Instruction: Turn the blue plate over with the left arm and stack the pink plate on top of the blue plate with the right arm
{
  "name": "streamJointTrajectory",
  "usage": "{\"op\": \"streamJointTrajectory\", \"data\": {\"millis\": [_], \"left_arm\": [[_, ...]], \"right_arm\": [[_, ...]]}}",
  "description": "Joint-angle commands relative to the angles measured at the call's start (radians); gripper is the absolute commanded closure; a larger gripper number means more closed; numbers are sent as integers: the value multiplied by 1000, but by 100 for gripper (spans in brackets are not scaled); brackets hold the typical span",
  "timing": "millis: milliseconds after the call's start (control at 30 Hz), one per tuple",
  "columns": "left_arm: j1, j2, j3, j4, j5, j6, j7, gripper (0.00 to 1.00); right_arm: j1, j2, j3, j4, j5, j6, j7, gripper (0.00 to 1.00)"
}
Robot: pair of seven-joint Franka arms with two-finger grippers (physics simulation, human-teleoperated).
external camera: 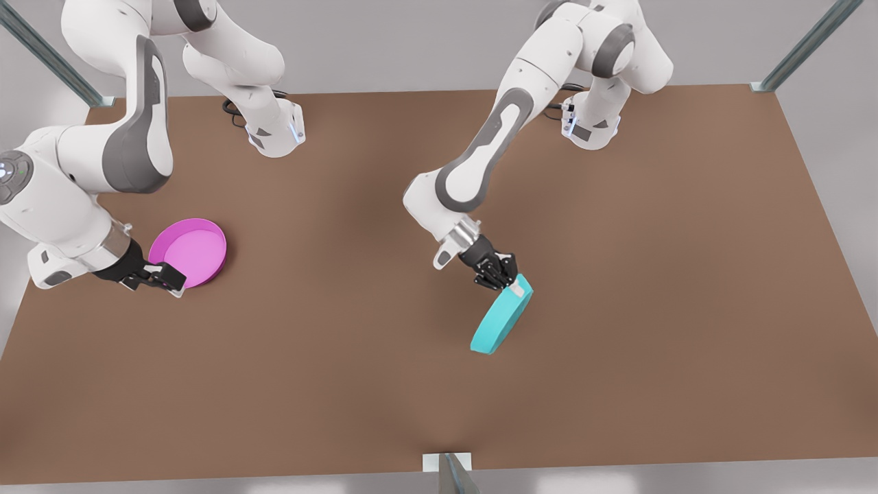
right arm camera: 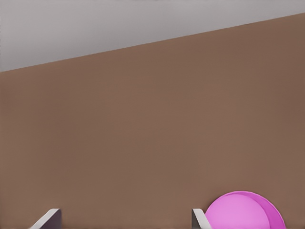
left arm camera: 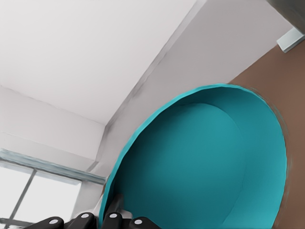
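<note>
left gripper pinches rim of tilted blue plate | right gripper spread beside pink plate | risk: thin pinch slips, blue plate drops onto table wrong way up

You're looking across the brown desk, grey backdrop beyond its far edge. The right gripper has two pale fingertips spread well apart at the frame edge. The pink plate sits hollow side up on the desk, just beside one fingertip, outside the gap.
</note>
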State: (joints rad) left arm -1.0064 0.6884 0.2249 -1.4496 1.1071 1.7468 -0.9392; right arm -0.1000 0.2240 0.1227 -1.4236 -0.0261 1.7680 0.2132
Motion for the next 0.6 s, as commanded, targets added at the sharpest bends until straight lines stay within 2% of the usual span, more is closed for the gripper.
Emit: {"op": "streamJointTrajectory", "data": {"millis": [0, 567], "left_arm": [[-4, 2, 1, 0, -1, 0, -1, 79], [-152, 125, 1, 35, 94, -161, -90, 79]], "right_arm": [[0, 0, 0, 0, 0, -1, 0, 0], [-1, 6, 0, 6, 0, -1, -2, 0]]}}
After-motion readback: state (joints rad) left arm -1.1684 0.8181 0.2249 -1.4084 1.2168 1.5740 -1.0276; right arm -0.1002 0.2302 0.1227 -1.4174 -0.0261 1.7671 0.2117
